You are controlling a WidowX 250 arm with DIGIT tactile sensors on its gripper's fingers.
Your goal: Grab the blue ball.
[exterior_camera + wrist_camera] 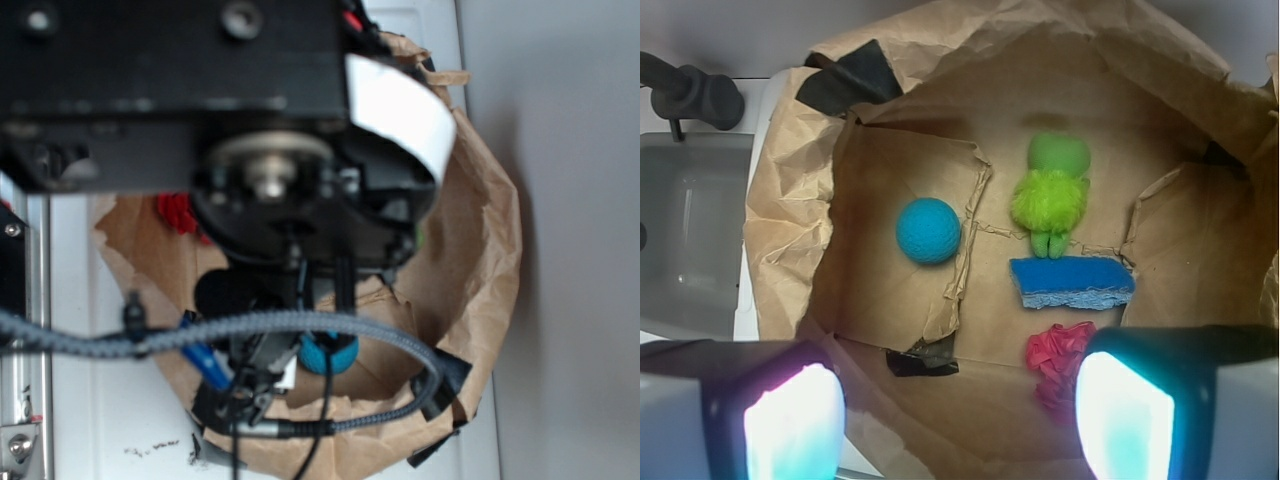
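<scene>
Teal glow: it lies on both pads of the pincer (952, 425), seen at the bottom of the wrist view; one pad (790, 425) is at 7 o'clock, the other at 5 o'clock.
Pincer state: the pads stand wide apart with nothing between them; it hangs above the bag floor and touches no object.
Ball place: the ball (928, 230) lies on the floor of the paper bag (790, 190), at about 11 o'clock from the pincer, left of a raised paper fold. It is free on all sides.
Neighbours: the green plush (1050, 195) is at 1 o'clock, the blue sponge (1072, 282) just below it, a red scrap (1055, 360) near the right pad. All are well apart from the ball.
Handling: I judge it light and a little soft, with a fine matte grain that should give good friction. Being round, it may roll if it is pushed from one side.
Where to hold: across the widest part, one pad on each side, centred over the ball.
Exterior view: the arm hides most of the bag; only a part of the ball (328, 352) shows under the cables.
</scene>
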